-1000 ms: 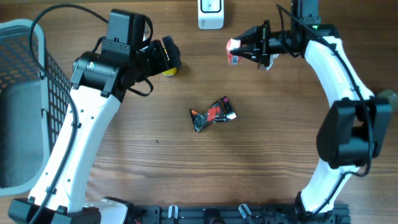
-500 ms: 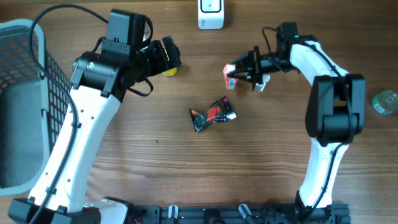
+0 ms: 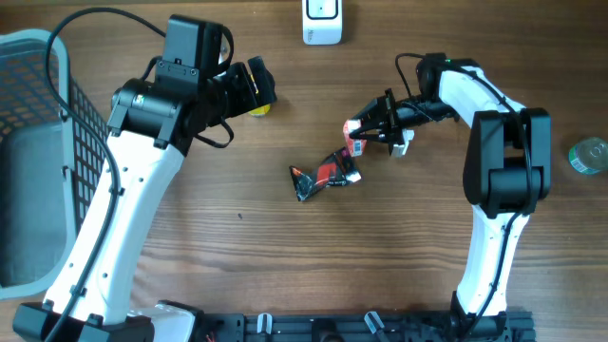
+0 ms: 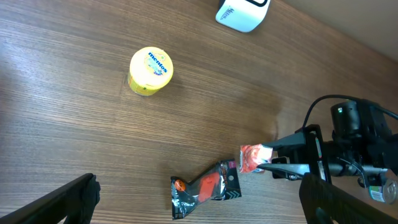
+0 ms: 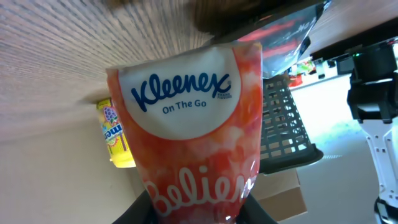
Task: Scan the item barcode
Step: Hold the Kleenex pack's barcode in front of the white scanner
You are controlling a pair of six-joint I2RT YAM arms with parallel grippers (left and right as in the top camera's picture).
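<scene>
My right gripper [image 3: 372,128] is shut on a red-and-white Kleenex tissue pack [image 3: 355,126], held low over the table just above a black-and-red snack packet [image 3: 325,174]. In the right wrist view the pack [image 5: 189,118] fills the frame between the fingers of the right gripper [image 5: 199,210], printed face toward the camera. The white scanner [image 3: 322,21] stands at the table's far edge. My left gripper [image 3: 258,85] hangs open high above the table, holding nothing. In its wrist view the left gripper [image 4: 200,210] frames the snack packet [image 4: 205,190] and the tissue pack [image 4: 252,157].
A yellow Mentos tub [image 3: 258,108] stands under the left gripper, also visible in the left wrist view [image 4: 149,70]. A grey wire basket [image 3: 38,142] takes up the left edge. A round clear jar stands at the far right.
The right gripper has carried the tissue pack down and toward me, from beside the scanner to just above the snack packet. The left arm has not moved.
</scene>
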